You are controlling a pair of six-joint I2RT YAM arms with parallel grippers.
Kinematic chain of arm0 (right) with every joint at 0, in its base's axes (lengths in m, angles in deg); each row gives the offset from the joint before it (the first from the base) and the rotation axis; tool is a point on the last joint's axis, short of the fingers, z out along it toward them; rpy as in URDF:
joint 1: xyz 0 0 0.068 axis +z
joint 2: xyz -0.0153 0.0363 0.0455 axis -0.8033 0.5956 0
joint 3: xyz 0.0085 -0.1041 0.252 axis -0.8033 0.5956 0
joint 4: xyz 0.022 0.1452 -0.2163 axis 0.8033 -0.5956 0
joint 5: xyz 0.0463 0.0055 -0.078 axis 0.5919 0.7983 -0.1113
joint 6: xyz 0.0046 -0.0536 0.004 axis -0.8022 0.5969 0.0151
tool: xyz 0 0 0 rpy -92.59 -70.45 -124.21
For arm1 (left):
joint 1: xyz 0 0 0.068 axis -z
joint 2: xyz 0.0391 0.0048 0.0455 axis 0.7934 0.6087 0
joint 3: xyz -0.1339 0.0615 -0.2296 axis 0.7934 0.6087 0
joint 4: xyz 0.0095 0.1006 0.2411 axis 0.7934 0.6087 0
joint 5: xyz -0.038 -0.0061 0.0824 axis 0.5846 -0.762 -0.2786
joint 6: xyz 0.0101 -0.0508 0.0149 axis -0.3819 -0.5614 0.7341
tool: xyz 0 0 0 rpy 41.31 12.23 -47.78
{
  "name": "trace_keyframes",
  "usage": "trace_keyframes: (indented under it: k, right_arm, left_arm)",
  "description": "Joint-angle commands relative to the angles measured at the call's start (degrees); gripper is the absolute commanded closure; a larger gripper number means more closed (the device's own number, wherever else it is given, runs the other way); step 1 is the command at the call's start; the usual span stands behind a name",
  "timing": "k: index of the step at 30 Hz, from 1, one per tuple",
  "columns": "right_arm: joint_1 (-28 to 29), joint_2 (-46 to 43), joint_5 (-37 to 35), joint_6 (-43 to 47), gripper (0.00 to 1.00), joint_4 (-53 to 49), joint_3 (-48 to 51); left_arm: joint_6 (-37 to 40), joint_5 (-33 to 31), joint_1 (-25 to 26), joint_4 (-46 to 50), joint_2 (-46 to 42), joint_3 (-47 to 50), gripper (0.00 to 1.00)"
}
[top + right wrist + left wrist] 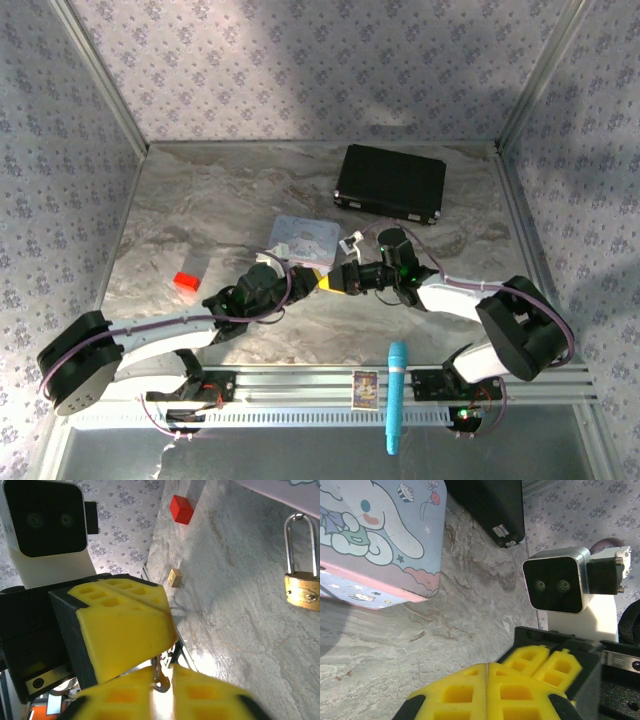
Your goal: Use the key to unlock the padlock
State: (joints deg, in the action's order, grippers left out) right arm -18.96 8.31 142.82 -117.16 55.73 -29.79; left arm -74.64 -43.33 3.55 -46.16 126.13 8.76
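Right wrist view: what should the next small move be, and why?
Probably open the right gripper further and shift it to regrip the key, while the left gripper stays shut on it. The left pads are shut beside the right gripper, where the key seems to sit between the fingers, while the padlock lies untouched on the table, needing a free gripper to steady it.

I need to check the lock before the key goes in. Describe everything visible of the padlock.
The padlock is small, with a brass-gold, metal-looking body and a thin silver shackle looped above it. Both shackle legs run into the body, so it looks shut, and no key is in it. It lies flat on the marbled tabletop, with the top of its shackle close to the edge of the pale tin. Nothing but the table visibly touches it. The frame edge cuts off the body's right end.
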Motion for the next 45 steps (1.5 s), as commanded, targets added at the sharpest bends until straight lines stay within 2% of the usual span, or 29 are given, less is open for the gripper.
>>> trace_keyframes:
  k: [1, 3, 5, 6, 7, 10, 11, 13, 15, 19, 21, 25, 28, 33, 37, 43, 45]
  right_arm:
    - [-0.64, -3.88, -4.6, 0.61, 0.51, -0.98, 1.36]
    - [-0.92, -6.2, -7.84, 0.22, 0.38, -0.96, 2.68]
    - [-0.98, -9.46, -12.43, 0.22, 0.3, -2.89, 3.49]
    - [-0.63, -11.4, -16.2, -0.33, 0.26, -3.94, 3.95]
    - [0.02, -13.44, -20.74, -1.81, 0.18, -4.17, 4.44]
    - [1.31, -18.12, -34.91, -7.53, 0.12, -11.27, 3.83]
    - [1.79, -19.18, -38.98, -9.46, 0.04, -14.45, 3.17]
    - [3.09, -20.06, -43.38, -11.2, 0.01, -18.73, 0.92]
    - [4.96, -20.0, -44.95, -10.58, 0.02, -17.39, -0.53]
    - [7.36, -18.59, -44.47, -13.32, 0.2, -3.12, 0.42]
    - [7.54, -16.29, -41.51, -15.29, 0.21, 2.79, -0.31]
    - [8.05, -8.59, -36.43, -20.81, 0.13, 17.76, -1.91]
    - [8.02, -4.05, -34.96, -23.41, 0.25, 25.56, -2.91]
    - [8.61, -1.72, -34.55, -25.66, 0.49, 28.97, -3.61]
    - [9.11, 0.58, -34.48, -28.25, 0.62, 33.22, -3.31]
    - [9.9, 3.05, -34.43, -29.96, 0.69, 36.49, -3.08]
    - [9.82, 2.62, -34.97, -30.19, 0.74, 36.74, -2.06]
  left_arm:
    - [-0.23, -2.44, 0.46, 2.04, -2.44, -0.28, 1.0]
    - [0.02, -4.13, 0.46, 3.51, -3.19, -1.29, 1.0]
    - [-1.93, -7.34, 0.46, 5.69, -3.94, -2.51, 1.0]
    - [-4.46, -10.04, 0.46, 6.65, -4.39, -2.61, 1.0]
    - [-8.07, -12.77, 0.46, 7.24, -4.73, -2.51, 1.0]
    - [-15.29, -20.05, 0.46, 6.47, -5.07, -2.53, 1.0]
    - [-16.0, -21.87, 0.45, 5.42, -4.92, -2.85, 1.0]
    - [-15.48, -24.19, 0.06, 3.64, -4.25, -4.73, 1.0]
    - [-14.34, -24.38, -0.3, 1.36, -3.55, -6.61, 1.0]
    - [-14.96, -24.94, -0.41, -5.72, -1.65, -7.08, 1.0]
    - [-16.19, -25.07, -0.42, -9.0, -0.45, -6.73, 1.0]
    - [-16.99, -22.47, -0.59, -15.83, 2.0, -6.3, 1.0]
    - [-16.92, -22.63, -0.59, -16.22, 1.44, -6.06, 1.0]
    - [-15.24, -23.08, -0.67, -16.65, -0.38, -5.2, 1.0]
    - [-14.64, -22.68, -0.83, -18.73, -0.32, -4.86, 1.0]
    - [-15.6, -21.86, -1.33, -21.28, 1.24, -4.36, 1.0]
    - [-16.81, -21.63, -1.97, -21.03, 1.26, -4.16, 1.0]
